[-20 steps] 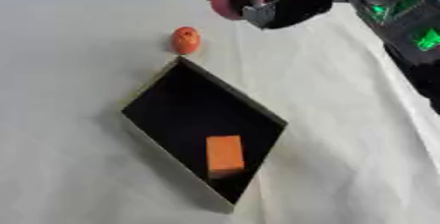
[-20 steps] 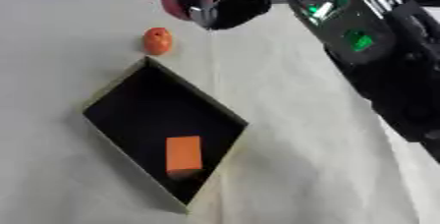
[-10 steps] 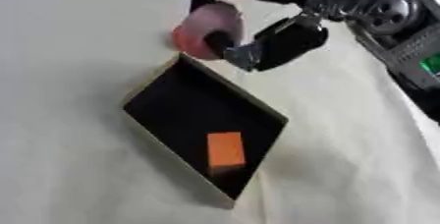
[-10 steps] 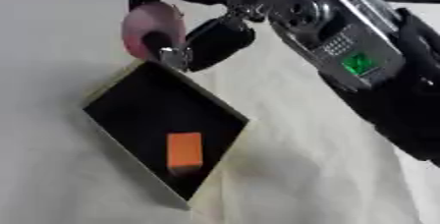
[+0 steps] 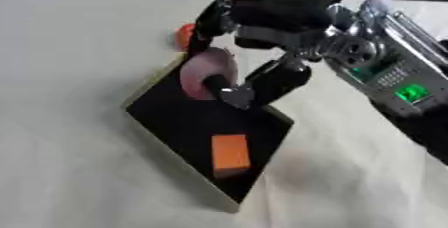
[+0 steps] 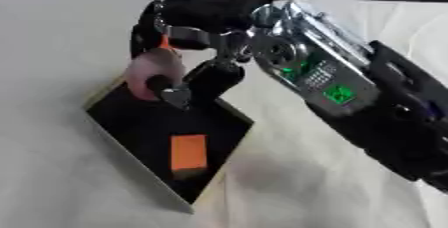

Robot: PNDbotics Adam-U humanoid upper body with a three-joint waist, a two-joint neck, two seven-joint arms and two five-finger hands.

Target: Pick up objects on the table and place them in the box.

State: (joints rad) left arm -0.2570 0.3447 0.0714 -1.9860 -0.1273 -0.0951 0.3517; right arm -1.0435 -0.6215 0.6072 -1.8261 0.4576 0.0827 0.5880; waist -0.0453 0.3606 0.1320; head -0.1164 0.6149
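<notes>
So the right hand (image 5: 254,79) has swung in from the far side of the desk (image 5: 70,72) and now hangs over the box (image 5: 188,122), fingers curled round a pink round thing (image 5: 208,72) held just above the black interior, I'd guess so it drops straight in. The orange block (image 5: 230,154) already lies inside, and a small orange object (image 5: 184,34) waits just past the box's far corner.

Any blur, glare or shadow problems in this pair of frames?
Left eye view: right hand and its pink object are soft-edged; the orange block in the box reads clearly. Right eye view: similar softness, a green light glows on the forearm; soft shadow beside the box, no glare.
</notes>
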